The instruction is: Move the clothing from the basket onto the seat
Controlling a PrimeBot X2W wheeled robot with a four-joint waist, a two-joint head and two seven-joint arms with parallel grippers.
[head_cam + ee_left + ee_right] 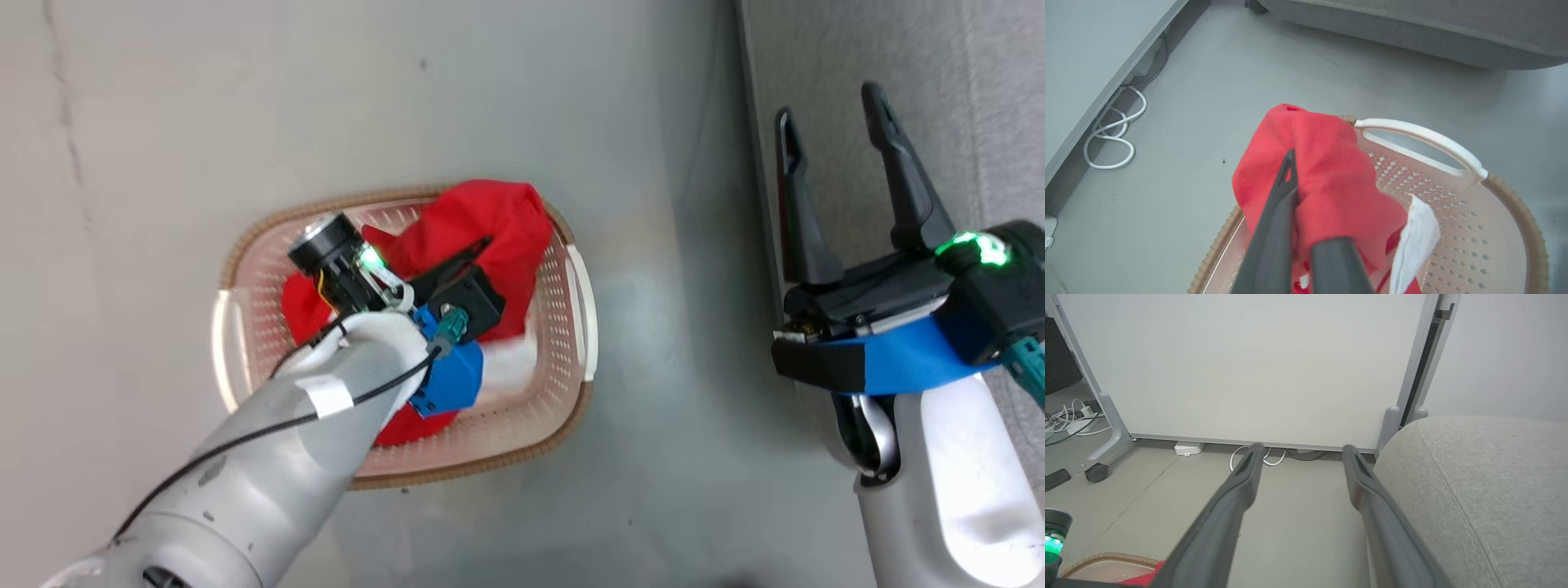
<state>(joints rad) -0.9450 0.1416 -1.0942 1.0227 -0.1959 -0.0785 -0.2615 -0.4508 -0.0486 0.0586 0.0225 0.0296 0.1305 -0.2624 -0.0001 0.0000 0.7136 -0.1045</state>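
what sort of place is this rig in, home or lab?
Likely a lab or office staged as a living room: a wheeled partition panel, loose cables on the bare grey floor, beside a grey sofa and a laundry basket.

Bright red clothing (490, 220) with white panel, in a cream perforated basket (563, 359) with a brown woven rim — light grey seat (1474, 490).

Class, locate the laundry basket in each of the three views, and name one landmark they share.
Head view: the basket sits at the centre.
Left wrist view: basket at lower right, with its white handle.
Right wrist view: basket in the bottom left corner, a strip of brown rim.
Shared landmark: the grey sofa, at right, top, right.
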